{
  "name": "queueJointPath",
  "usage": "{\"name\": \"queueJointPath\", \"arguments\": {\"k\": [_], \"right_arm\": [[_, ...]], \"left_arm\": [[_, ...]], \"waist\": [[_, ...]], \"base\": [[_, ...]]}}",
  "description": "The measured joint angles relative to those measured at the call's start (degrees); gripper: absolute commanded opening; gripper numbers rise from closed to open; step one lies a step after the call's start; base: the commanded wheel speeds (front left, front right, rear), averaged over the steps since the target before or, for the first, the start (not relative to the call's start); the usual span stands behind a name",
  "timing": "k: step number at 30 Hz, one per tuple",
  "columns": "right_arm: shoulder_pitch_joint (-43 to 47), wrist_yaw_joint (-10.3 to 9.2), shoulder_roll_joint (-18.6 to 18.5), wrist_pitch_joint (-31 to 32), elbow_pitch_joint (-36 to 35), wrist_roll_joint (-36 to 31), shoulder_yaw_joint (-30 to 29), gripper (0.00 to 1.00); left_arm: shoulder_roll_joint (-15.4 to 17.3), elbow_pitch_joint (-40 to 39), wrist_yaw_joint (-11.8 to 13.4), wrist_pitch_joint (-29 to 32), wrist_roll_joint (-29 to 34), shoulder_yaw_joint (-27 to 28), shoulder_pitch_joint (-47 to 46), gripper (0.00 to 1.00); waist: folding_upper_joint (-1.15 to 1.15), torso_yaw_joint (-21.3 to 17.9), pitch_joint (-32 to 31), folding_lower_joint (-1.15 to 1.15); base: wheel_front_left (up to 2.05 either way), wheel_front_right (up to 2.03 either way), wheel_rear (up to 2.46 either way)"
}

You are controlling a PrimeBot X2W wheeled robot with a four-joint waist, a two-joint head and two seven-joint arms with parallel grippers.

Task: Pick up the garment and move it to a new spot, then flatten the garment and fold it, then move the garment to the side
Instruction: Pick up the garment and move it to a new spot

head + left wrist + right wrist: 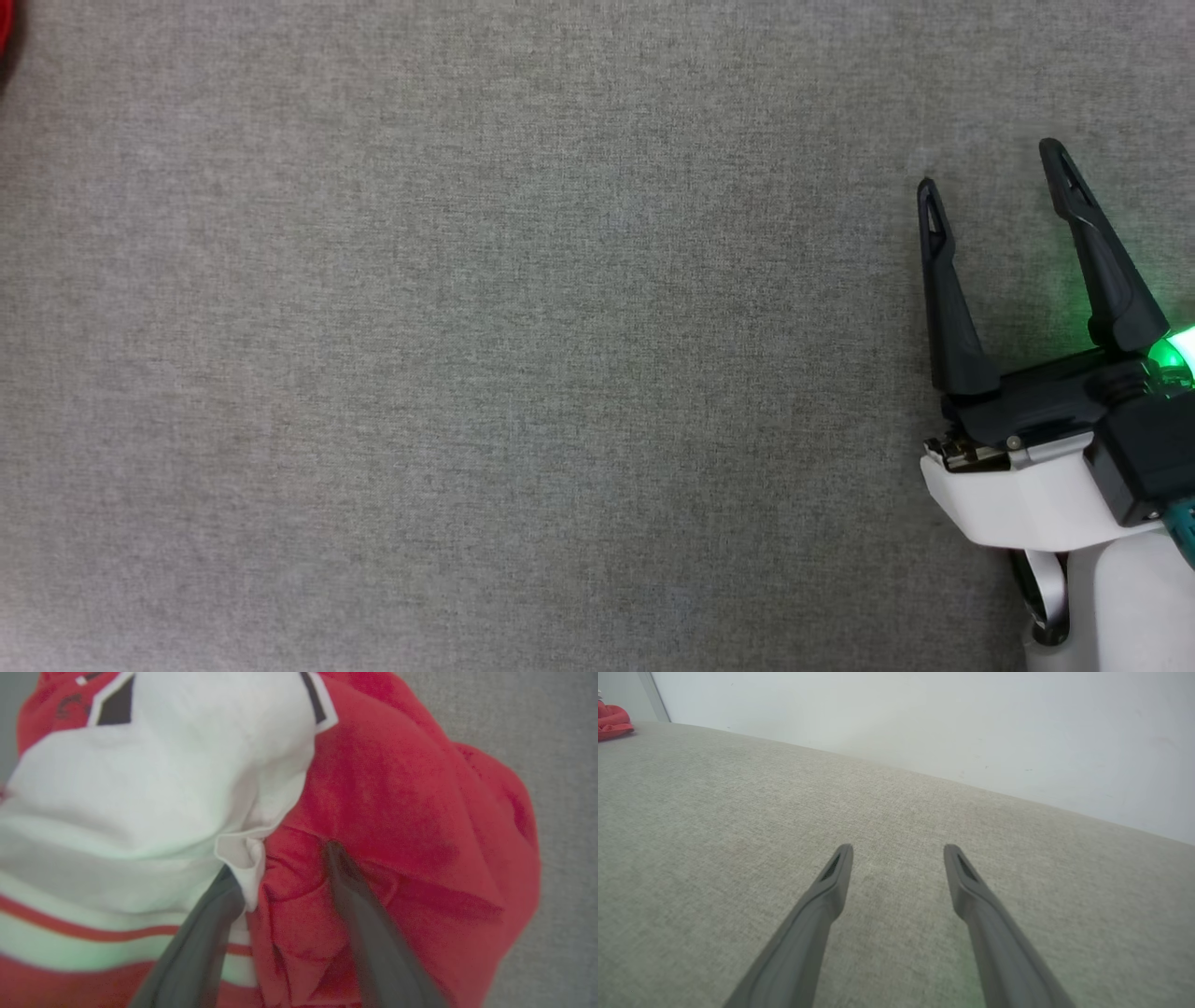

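The garment (397, 788) lies crumpled on the grey cloth surface, its red body to the right and a white sleeve with red stripes to the left. My left gripper (280, 858) is pushed down into it, its fingers still apart with a bunch of red fabric between them. A sliver of the garment (5, 37) shows at the top left corner of the head view, and it appears as a small red heap (612, 721) far off in the right wrist view. My right gripper (989, 168) hovers open and empty over bare surface at the right (899, 848).
The grey woven surface (467, 373) stretches across the whole head view. A pale wall (924, 718) runs along its far edge in the right wrist view.
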Motion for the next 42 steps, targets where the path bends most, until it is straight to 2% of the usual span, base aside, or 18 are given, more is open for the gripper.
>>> {"name": "queueJointPath", "arguments": {"k": [7, 8, 10, 11, 14, 19, 22, 26, 31, 35, 42], "right_arm": [[-0.2, 0.0, 0.0, -0.3, 2.2, -0.2, -0.5, 1.0], [-0.1, 0.0, 0.0, -0.9, 3.7, -0.1, -0.1, 1.0], [0.0, 0.0, 0.0, -1.3, 4.5, 0.2, -0.2, 1.0], [0.6, 0.0, 0.0, -1.9, 6.3, 1.5, -0.7, 1.0], [1.8, 0.0, 0.0, -2.6, 7.9, 2.7, -1.2, 1.0], [3.9, 0.0, -0.1, -3.3, 10.6, 4.8, -1.5, 1.0], [5.0, 0.0, -0.1, -3.6, 11.8, 5.5, -1.1, 1.0], [6.2, 0.0, -0.1, -3.8, 12.5, 6.3, -0.8, 1.0], [6.5, 0.0, -0.1, -4.0, 12.5, 7.0, -0.8, 1.0], [6.4, 0.0, -0.1, -4.3, 12.2, 7.2, -1.5, 1.0], [5.9, 0.0, -0.1, -4.5, 11.2, 7.9, -3.1, 1.0]], "left_arm": [[0.2, 0.1, 0.0, -5.1, -1.3, -4.4, 0.0, 0.0], [0.0, -0.8, 0.0, -8.2, -2.9, -6.1, 0.6, 0.0], [0.2, -2.4, 0.0, -9.9, -3.7, -7.9, 1.4, 0.0], [1.1, -5.2, 0.0, -13.9, -2.6, -11.3, 3.5, 0.0], [1.4, -8.1, 0.0, -18.4, -1.5, -14.4, 5.9, 0.0], [-1.6, -12.8, 0.0, -24.6, 0.1, -18.4, 10.2, 0.0], [-5.1, -16.2, 1.8, -26.4, 2.7, -21.1, 12.9, 0.0], [-11.0, -21.9, 5.6, -28.3, 4.5, -24.3, 16.4, 0.0], [-19.0, -24.5, 9.4, -29.4, 8.0, -29.5, 18.6, 0.0], [-26.3, -22.0, 10.3, -30.5, 10.0, -33.2, 18.9, 0.0], [-37.5, -12.7, 10.6, -32.8, 14.5, -38.6, 16.1, 0.0]], "waist": [[0.0, 0.5, -2.8, 0.0], [0.0, 0.7, -5.0, 0.0], [0.0, 0.8, -6.8, 0.0], [0.0, 0.7, -9.9, 0.0], [0.0, 0.5, -13.5, -0.01], [0.0, 0.0, -20.2, -0.01], [0.0, -0.4, -24.0, -0.02], [0.0, -1.2, -28.4, -0.02], [0.0, -3.7, -31.0, -0.02], [0.0, -6.5, -31.4, -0.02], [0.0, -11.6, -30.7, -0.02]], "base": [[0.0, 0.0, 0.0], [0.0, 0.0, 0.0], [0.0, 0.0, 0.0], [0.0, 0.0, 0.0], [0.0, 0.0, 0.0], [0.0, 0.0, 0.0], [0.0, 0.0, 0.0], [0.0, 0.0, 0.0], [0.0, 0.0, 0.0], [0.0, 0.0, 0.0], [0.0, 0.0, 0.0]]}}
